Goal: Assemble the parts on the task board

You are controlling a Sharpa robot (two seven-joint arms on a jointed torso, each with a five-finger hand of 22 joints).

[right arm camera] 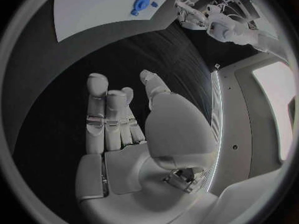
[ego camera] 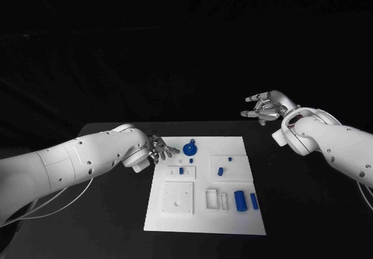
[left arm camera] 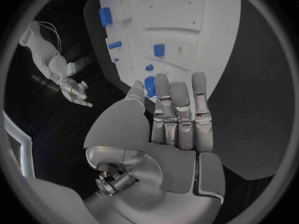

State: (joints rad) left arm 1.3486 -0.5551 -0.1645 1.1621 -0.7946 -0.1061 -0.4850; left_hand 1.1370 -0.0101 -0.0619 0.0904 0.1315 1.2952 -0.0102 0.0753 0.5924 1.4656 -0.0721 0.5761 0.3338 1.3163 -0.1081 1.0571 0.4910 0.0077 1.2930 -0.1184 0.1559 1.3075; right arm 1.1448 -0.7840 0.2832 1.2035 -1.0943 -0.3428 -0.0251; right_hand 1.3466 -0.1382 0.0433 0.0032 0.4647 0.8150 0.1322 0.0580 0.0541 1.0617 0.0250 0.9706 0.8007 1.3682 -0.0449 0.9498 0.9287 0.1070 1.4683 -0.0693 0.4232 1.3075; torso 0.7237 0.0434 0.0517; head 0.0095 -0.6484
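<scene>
The white task board (ego camera: 206,216) lies mid-table. A round blue part with a tab (ego camera: 191,148) sits near its far edge, and small blue pegs (ego camera: 181,170) (ego camera: 220,171) stand in its middle. A thick blue cylinder (ego camera: 240,200) and a slim one (ego camera: 254,200) lie at its right. My left hand (ego camera: 159,149) hovers at the board's far-left corner with its fingers apart and nothing in them. In the left wrist view its fingertips (left arm camera: 163,80) reach just short of the round blue part (left arm camera: 150,86). My right hand (ego camera: 267,108) is raised beyond the board's far-right corner, open and empty.
Square and slotted recesses (ego camera: 178,197) (ego camera: 213,198) mark the board's near half. Black table surrounds the board on all sides. In the right wrist view my right hand (right arm camera: 121,124) shows against the black backdrop past the table's edge, far from the board (right arm camera: 93,10).
</scene>
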